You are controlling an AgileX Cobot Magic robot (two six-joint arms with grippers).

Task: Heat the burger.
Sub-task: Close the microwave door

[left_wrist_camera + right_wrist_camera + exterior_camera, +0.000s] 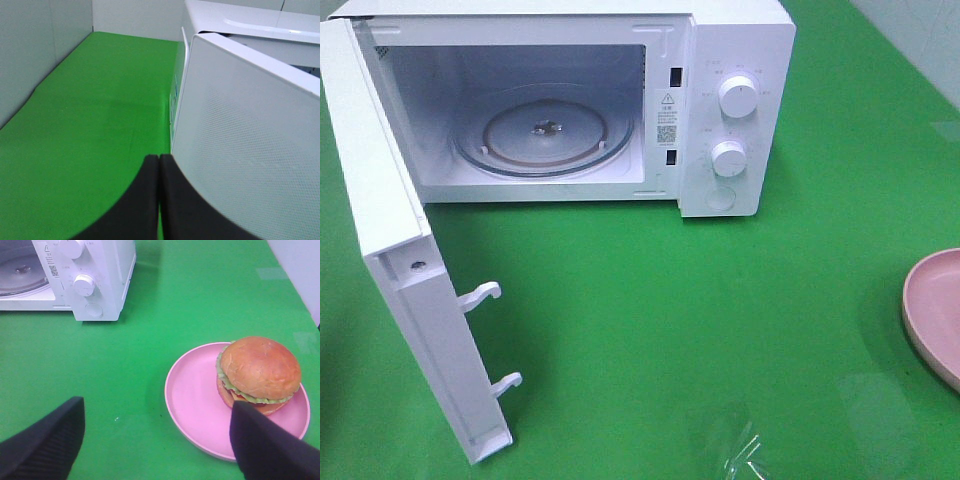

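I saw the glossy, domed burger (259, 374) sitting toward one side of a round pink plate (192, 407) on the smooth green tabletop (720, 320). My right fingers (45, 445) stood spread; my left fingers (145, 200) were pressed together beside the white microwave's (735, 110) dotted open door (250, 150).

Light was bright and even from above, with soft shadows under the microwave (735, 110). Glare streaked the green table (740, 445) near the front edge. The left wrist view's dark fingers (145, 200) were blurred.
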